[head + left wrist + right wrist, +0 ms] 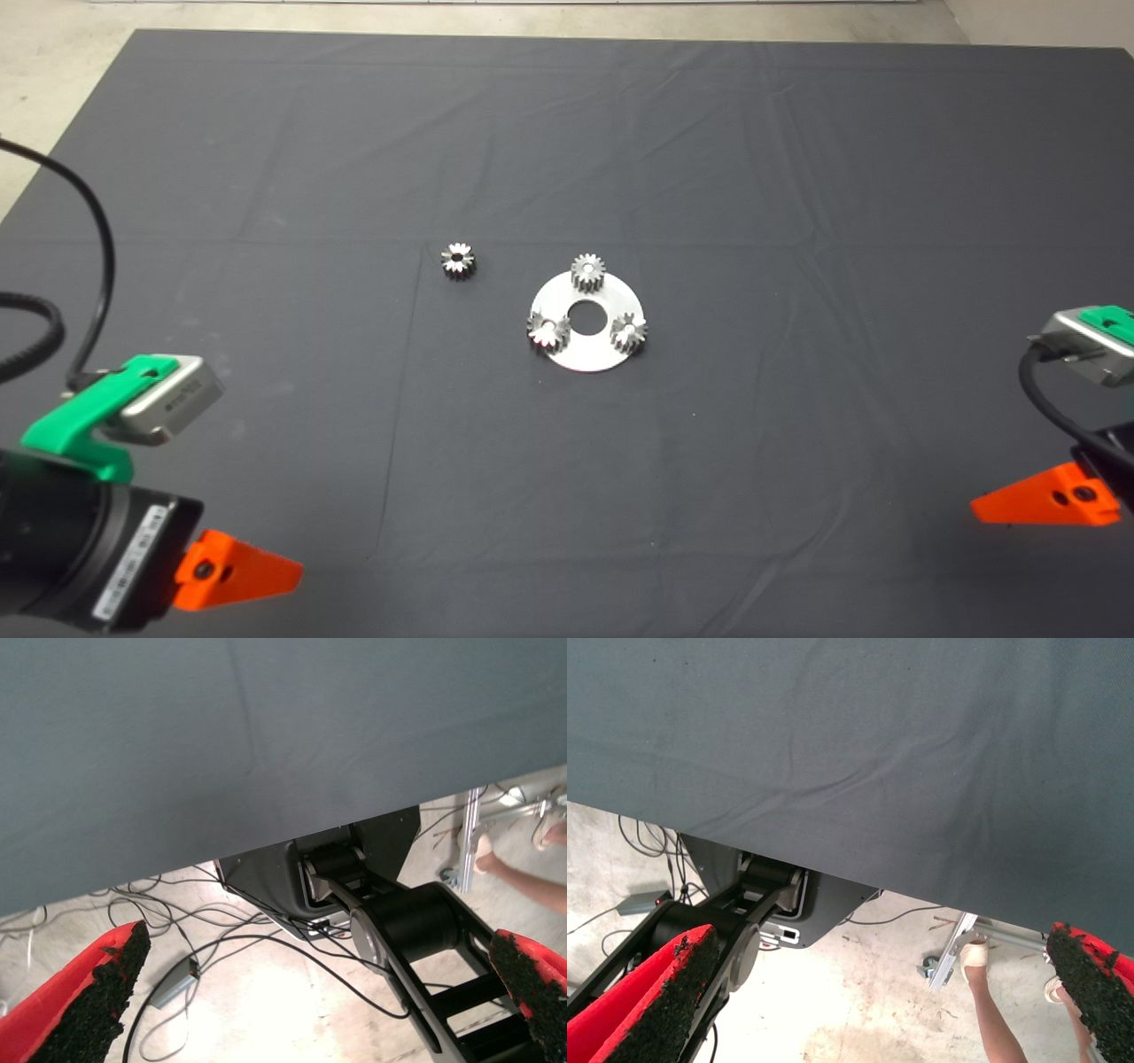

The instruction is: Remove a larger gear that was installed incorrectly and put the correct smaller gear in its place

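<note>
Three gears sit on a round plate point(588, 352); a loose gear point(457, 260) lies beside it; left hand point(310, 992) and right hand point(877, 992) parked, fingers apart.

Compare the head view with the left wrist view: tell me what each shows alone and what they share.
Only the head view shows the round silver plate with a centre hole, three compact steel gears on it, a loose star-like steel gear on the mat to its left, and the right pincer waiting at the lower right edge.

Only the left wrist view shows the floor with black cables, the robot's black base, and a person's bare leg.

Both share the dark mat and the left pincer, open and parked over the near edge.
</note>
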### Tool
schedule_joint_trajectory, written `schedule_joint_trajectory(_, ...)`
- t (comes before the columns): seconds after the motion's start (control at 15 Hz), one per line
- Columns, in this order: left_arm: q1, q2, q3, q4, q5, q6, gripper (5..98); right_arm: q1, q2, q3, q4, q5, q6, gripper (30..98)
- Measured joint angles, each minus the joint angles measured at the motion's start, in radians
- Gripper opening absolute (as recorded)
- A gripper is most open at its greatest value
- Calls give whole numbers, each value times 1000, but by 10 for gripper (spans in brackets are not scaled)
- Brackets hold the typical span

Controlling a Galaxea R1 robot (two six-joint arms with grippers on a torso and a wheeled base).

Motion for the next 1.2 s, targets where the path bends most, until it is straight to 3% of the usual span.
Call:
schedule_joint_trajectory(0.13, 26, 59, 3, 49, -6, -29, 983, 0, 0, 0, 0, 3, 0, 977)
schedule_joint_trajectory(0.2, 38, 87, 4, 102, -9, -57, 983, 0, 0, 0, 0, 3, 0, 977)
schedule_joint_trajectory(0.4, 76, 181, 4, 338, -5, -172, 983, 0, 0, 0, 0, 1, 0, 977)
schedule_joint_trajectory(0.6, 128, 362, -4, 467, 1, -258, 983, 0, 7, 0, 0, 5, 0, 977)
schedule_joint_trajectory(0.67, 150, 392, -10, 508, 8, -285, 983, 0, 4, 0, 0, 3, 0, 977)
schedule_joint_trajectory(0.73, 168, 406, -18, 554, 34, -319, 983, 0, 2, 0, 0, -1, 0, 977)
schedule_joint_trajectory(0.87, 217, 451, -32, 613, 122, -350, 983, 0, 9, 0, 1, 6, 0, 977)
schedule_joint_trajectory(1.0, 280, 539, -33, 667, 197, -373, 983, 0, 11, 0, 1, 10, 0, 977)
schedule_joint_trajectory(1.07, 308, 567, -36, 715, 218, -386, 983, 0, 8, 0, 1, 9, 0, 977)
schedule_joint_trajectory(1.2, 359, 587, -50, 804, 221, -408, 983, 0, 1, 0, 1, 3, 0, 977)
